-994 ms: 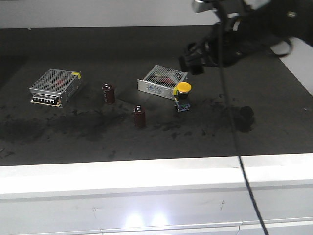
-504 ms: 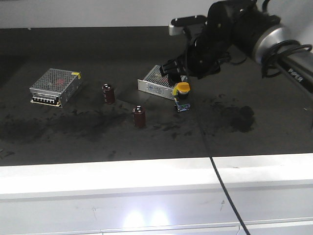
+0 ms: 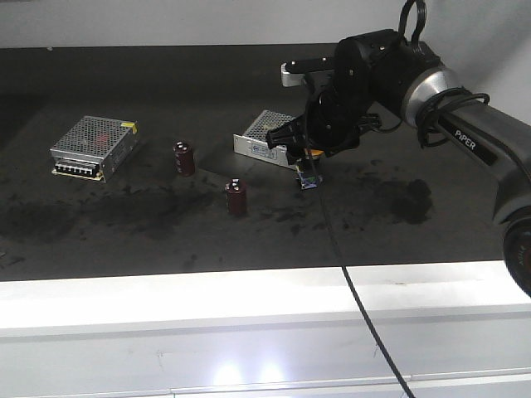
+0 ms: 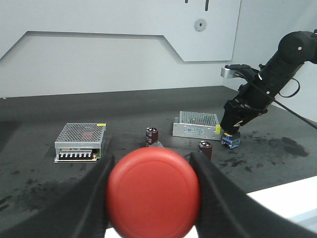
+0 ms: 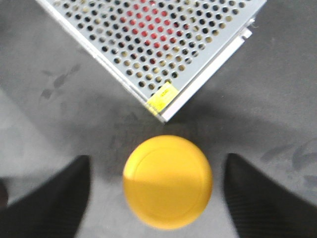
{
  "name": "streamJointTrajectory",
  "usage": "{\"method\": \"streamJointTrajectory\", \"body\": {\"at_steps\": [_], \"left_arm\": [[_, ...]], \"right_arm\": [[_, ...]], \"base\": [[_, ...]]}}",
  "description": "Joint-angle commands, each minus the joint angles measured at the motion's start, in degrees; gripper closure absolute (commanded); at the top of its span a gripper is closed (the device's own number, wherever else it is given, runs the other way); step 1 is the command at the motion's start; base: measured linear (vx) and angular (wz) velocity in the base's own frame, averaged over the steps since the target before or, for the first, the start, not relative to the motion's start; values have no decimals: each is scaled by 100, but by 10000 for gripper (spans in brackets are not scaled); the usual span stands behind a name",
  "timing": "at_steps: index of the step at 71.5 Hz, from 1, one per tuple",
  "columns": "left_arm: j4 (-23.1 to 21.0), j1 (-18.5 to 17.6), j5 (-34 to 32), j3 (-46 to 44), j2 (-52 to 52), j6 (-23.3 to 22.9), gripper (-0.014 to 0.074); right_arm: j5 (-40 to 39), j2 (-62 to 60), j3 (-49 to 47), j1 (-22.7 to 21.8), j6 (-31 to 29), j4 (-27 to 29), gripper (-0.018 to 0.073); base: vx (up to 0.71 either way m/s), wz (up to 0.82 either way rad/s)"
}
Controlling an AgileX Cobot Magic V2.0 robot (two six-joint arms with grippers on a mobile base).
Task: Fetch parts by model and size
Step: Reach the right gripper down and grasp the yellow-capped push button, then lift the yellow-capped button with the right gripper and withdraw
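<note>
The left fingers [image 4: 89, 198] press both sides of the red-capped button [image 4: 153, 191], apparently gripping it. The right fingers [image 5: 49, 198] are spread either side of the yellow-capped button [image 5: 167, 181], untouched on the worktop [image 5: 282, 89] just beside the perforated box [image 5: 163, 44].

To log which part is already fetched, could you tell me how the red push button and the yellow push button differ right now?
The red push button is clamped between the fingers of the left gripper; the yellow push button stands free on the table beside a power supply box corner, with the right gripper open around it. Caps differ: red versus yellow. Both have round mushroom caps.
</note>
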Motion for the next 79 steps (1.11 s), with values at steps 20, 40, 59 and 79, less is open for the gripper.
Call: {"method": "streamJointTrajectory", "body": {"at_steps": [20,40,59,79], "left_arm": [[11,-31,-438,-131,120,-45,603],[11,-31,-438,-131,120,-45,603],[11,-31,-438,-131,120,-45,603],[11,-31,-438,-131,120,-45,603]], "right_arm": [[-318,-795,-118,-35,15,-100,571],[-1598,-2582,1660,-46,-7,-441,567],[-3553,-5012,4530,-46,-7,-644,564],[-4473,-7639,6517,-41,14,-644,564]], "base": [[0,0],[0,0],[0,0],[0,0]]}}
